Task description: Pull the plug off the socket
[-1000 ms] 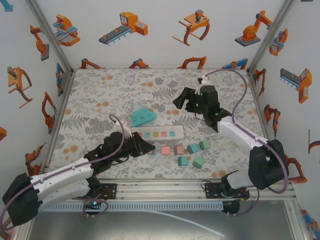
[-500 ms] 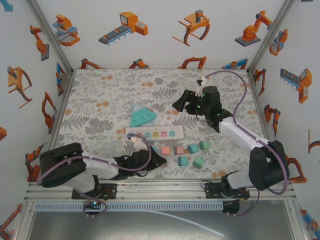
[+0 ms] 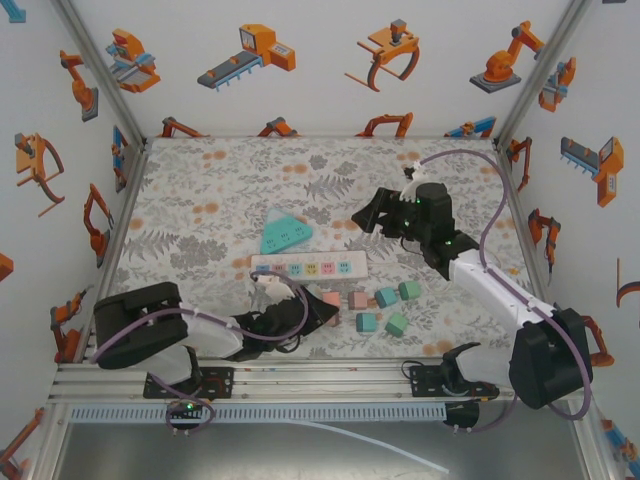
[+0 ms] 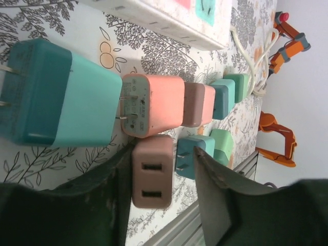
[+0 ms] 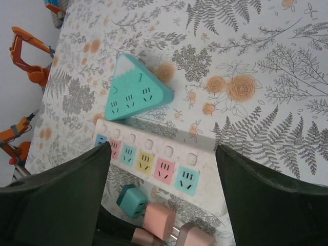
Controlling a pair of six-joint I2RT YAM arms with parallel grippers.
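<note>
Low in the top view, close to the table's near edge, your left gripper (image 3: 318,312) is lying close over the floral cloth. In the left wrist view its dark fingers (image 4: 215,195) are standing slightly apart around a brown plug (image 4: 152,174). A gap is showing on the right-hand side, so they are bracketing the plug, not pinching it. The plug is a smooth, round-cornered plastic block resting on the table (image 3: 200,190). Its long axis is running top to bottom of the wrist frame and its two-slot face is facing the lens. You cannot see its prongs.

Just beyond it a pink plug (image 4: 154,105) and a large teal plug (image 4: 56,95) are lying with their prongs pointing frame left, and they are crowding that side. In the top view, open cloth is lying to the left of the gripper.

Farther on, at frame centre, the white power strip (image 3: 310,267) is lying with its long axis left to right. It is showing a row of pastel socket faces and is sitting apart from the brown plug. A teal triangular socket (image 3: 285,232) is sitting just past its left half.

Right of centre, your right gripper (image 3: 372,215) is hovering with its fingers (image 5: 56,200) spread wide and gripping nothing.
</note>
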